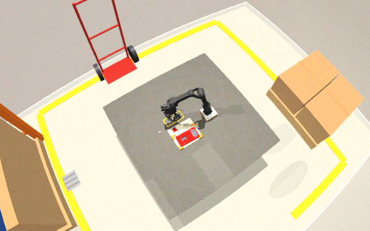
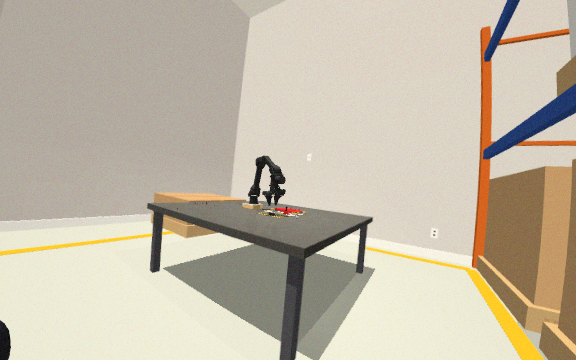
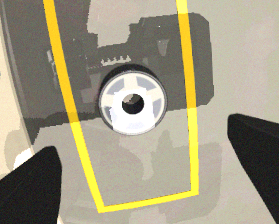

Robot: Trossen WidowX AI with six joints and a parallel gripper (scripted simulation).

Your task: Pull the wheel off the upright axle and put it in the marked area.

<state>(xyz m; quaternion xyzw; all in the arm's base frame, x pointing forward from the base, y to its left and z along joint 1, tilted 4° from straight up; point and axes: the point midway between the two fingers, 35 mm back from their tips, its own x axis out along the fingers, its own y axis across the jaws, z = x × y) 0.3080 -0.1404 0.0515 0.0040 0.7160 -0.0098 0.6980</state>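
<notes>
The wheel (image 3: 133, 120), pale-spoked with a dark tyre, lies flat on the table inside the yellow marked area (image 3: 192, 150) (image 1: 166, 123), hub hole facing up. Its tyre is clear of the yellow lines in the wrist view. My gripper (image 3: 144, 141) (image 2: 272, 204) is open above the table, its black fingers wide apart on either side of the wheel, with visible gaps and no contact. Nothing is between the fingertips. In the top view the arm partly covers the wheel. The upright axle (image 2: 286, 209) is a small dark post at the red and white board, with no wheel on it.
The board with its red panel (image 1: 188, 137) sits close beside the marked area. A tiny pale object (image 1: 160, 132) lies on the table (image 1: 236, 135). The arm's base (image 1: 209, 113) stands on the other side. Cartons, a hand truck and a rack stand away from the table.
</notes>
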